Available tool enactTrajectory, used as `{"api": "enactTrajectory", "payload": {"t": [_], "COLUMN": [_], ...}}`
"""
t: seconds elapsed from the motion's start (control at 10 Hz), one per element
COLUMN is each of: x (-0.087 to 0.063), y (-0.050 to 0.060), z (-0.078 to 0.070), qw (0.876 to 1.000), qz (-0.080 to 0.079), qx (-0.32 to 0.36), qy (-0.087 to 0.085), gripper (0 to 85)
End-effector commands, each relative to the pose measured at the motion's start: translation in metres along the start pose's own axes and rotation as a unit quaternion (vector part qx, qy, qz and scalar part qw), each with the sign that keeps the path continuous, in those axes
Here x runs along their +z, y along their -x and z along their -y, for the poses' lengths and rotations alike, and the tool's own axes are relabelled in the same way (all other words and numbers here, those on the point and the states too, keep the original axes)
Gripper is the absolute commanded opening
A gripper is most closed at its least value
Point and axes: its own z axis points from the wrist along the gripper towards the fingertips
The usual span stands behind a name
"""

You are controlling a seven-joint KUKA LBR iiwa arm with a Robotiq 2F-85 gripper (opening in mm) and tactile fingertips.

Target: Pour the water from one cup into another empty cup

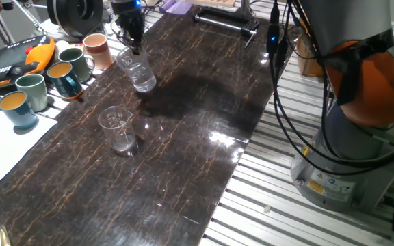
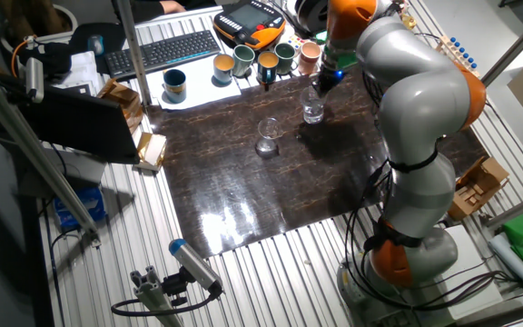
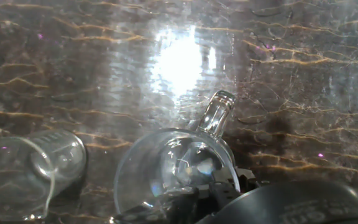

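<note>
Gripper (image 1: 135, 46) grips the small clear thick-based glass tumbler (image 1: 136, 70) at its rim, jaws closed on the glass wall, tumbler upright above the dark marble-patterned table (image 1: 183, 150). Water visible through the glass. Small clear thin-walled cup with flared rim (image 1: 117, 128) stands upright on the table, near the tumbler, not touching it. Row of coloured ceramic mugs (image 1: 53, 75) at the table edge, beside an orange-and-black teach pendant (image 1: 16, 58).
</note>
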Motion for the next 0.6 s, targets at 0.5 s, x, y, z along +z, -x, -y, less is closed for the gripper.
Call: {"api": "enactTrajectory", "payload": {"t": [0.5], "x": [-0.018], "y": [-0.003], "z": [-0.022], "qw": [0.999], "qz": [0.001], "qx": [-0.017], "qy": [-0.049], "gripper": [0.7]}}
